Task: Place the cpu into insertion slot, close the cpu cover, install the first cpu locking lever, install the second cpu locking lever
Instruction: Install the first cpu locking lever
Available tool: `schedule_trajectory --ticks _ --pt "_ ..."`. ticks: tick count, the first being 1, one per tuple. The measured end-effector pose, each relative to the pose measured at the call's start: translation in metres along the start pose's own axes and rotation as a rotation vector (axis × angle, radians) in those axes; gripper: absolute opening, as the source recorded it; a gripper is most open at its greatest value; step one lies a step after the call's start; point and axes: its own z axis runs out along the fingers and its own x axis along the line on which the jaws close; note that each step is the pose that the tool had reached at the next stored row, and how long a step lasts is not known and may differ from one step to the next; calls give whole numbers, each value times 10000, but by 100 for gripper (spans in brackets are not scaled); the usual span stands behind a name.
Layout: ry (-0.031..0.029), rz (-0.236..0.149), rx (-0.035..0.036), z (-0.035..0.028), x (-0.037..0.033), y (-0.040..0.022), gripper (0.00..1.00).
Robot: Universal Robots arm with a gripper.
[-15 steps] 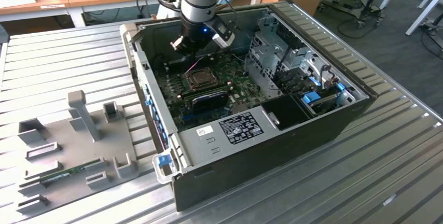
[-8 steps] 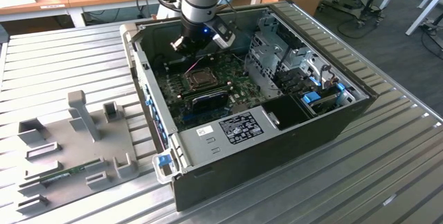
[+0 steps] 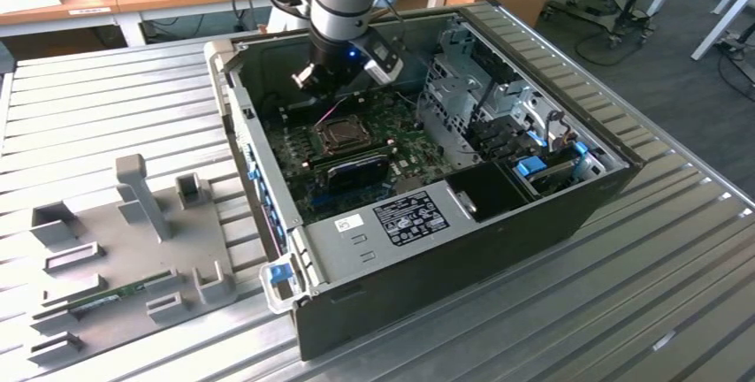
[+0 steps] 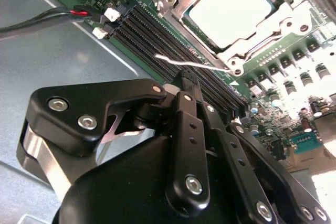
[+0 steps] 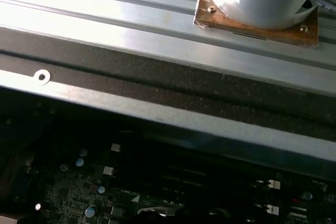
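Black jointed metal gripper (image 4: 184, 83), clenched: tips drawn together, nothing visibly pinched between them. Hangs low inside the open black tower computer case (image 3: 472, 258).

Just past the tips, touching or barely apart (cannot tell which), a thin bent silver wire locking lever (image 4: 197, 66), running above the long narrow black memory slots (image 4: 147, 30) toward a corner of the socket. Probably springy and stiff, slick and thin enough to slide off a flat pad; best taken or pushed near its free curved end, where leverage is greatest.

Further out, the small flat square cpu (image 4: 231, 3) with its pale silver face, lying flat in the square dark insertion slot (image 3: 342, 136). Framed by the window of the thin silver metal cpu cover (image 4: 181, 6), which looks to be lying down over it. Judged light and rigid but fragile; safest held by its edges only, though seated as it is, little edge left to grip.

Around that, green circuit board (image 4: 262, 59) dotted with small round capacitors, and a red-and-black cable (image 4: 52, 17) off to one side.

Beyond the board, a grey perforated drive cage (image 3: 454, 99), then the ribbed metal table (image 3: 118, 90) under the case, with a grey moulded fixture tray (image 3: 130, 249) at the exterior view's left.
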Motion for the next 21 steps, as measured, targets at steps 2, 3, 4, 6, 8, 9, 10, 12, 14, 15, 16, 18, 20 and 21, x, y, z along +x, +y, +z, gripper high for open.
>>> schedule_trajectory --ticks 2,3,4,6,8,9,10,12,14,15,16,18,20,21 --pt "0 0 0 -6 3 -18 10" --pt "0 0 0 -8 5 -26 10" --pt "0 0 1 -10 6 -32 10" --pt "-1 1 0 -11 7 -35 10" --pt "0 0 0 -11 7 -35 10" --pt "0 0 0 -12 7 -36 10" --pt "0 0 0 -12 8 -37 10" --pt "0 -1 0 -14 9 -42 10" --pt "0 0 0 -14 9 -43 10" --pt "-1 1 0 -13 8 -43 10" --pt "0 0 0 -14 7 -44 10" --pt "0 -1 0 -13 3 -45 10" --pt "1 0 1 -11 -1 -47 10" --pt "0 0 0 -9 -3 -48 10"
